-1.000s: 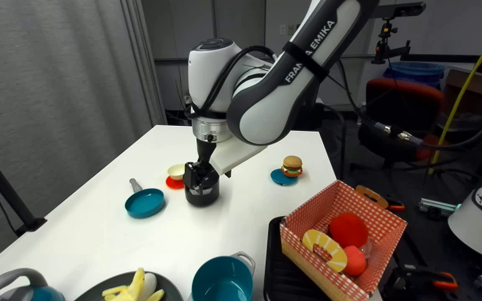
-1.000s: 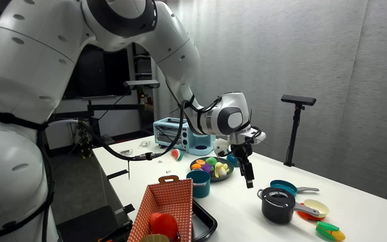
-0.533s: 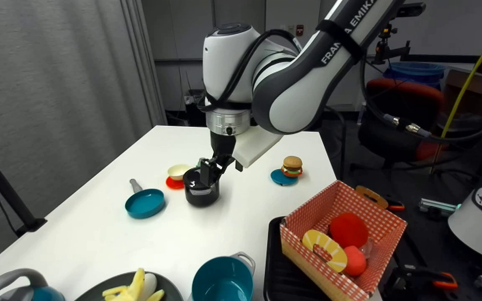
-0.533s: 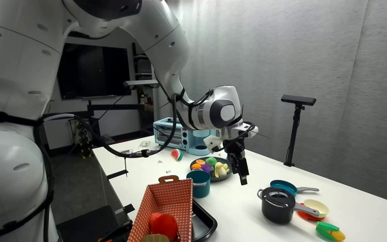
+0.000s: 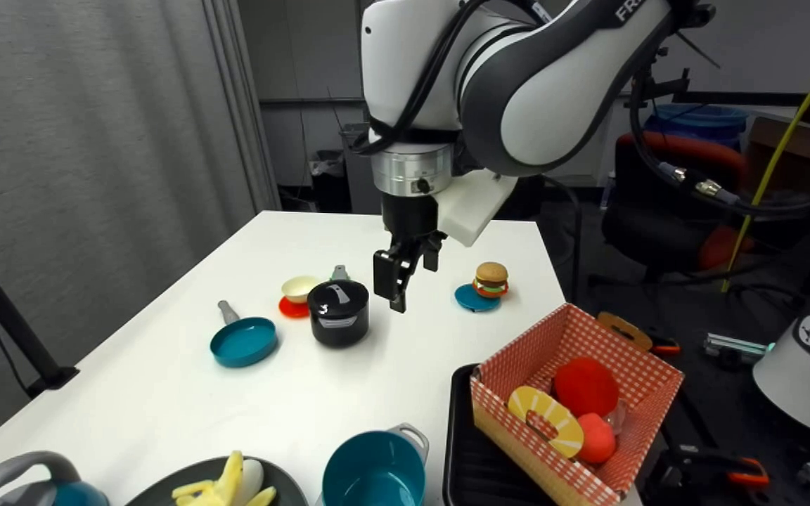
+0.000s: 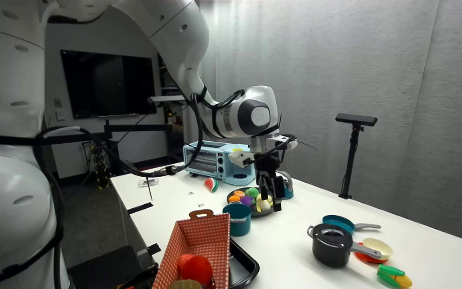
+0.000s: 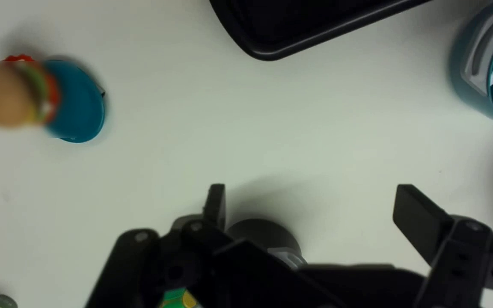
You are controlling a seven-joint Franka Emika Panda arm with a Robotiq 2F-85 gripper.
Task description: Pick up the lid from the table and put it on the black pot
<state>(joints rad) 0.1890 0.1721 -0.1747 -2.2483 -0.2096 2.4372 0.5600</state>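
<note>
The black pot (image 5: 338,330) stands upright on the white table, and in an exterior view its grey long handle points right (image 6: 332,255). The round lid (image 5: 338,298) lies flat on top of the pot; it looks dark and shiny with a grey handle in both exterior views (image 6: 331,236). My gripper (image 5: 413,284) is open and empty, above the table and beside the pot, apart from it; it also shows in an exterior view (image 6: 271,204). In the wrist view the fingers (image 7: 310,190) are wide apart, and they hide most of the pot (image 7: 265,234). The lid is mostly hidden there.
A teal pan (image 5: 243,342), a cream bowl (image 5: 299,289) on a red plate and a toy corn (image 6: 393,276) lie near the pot. A toy burger (image 5: 491,279) on a teal disc, a teal pot (image 5: 375,471), a checked basket (image 5: 577,407) and a black tray (image 5: 465,450) stand around.
My gripper has moved up and away from the pot, right in one exterior view and left in the other. The pot and the lid on it have stayed still.
</note>
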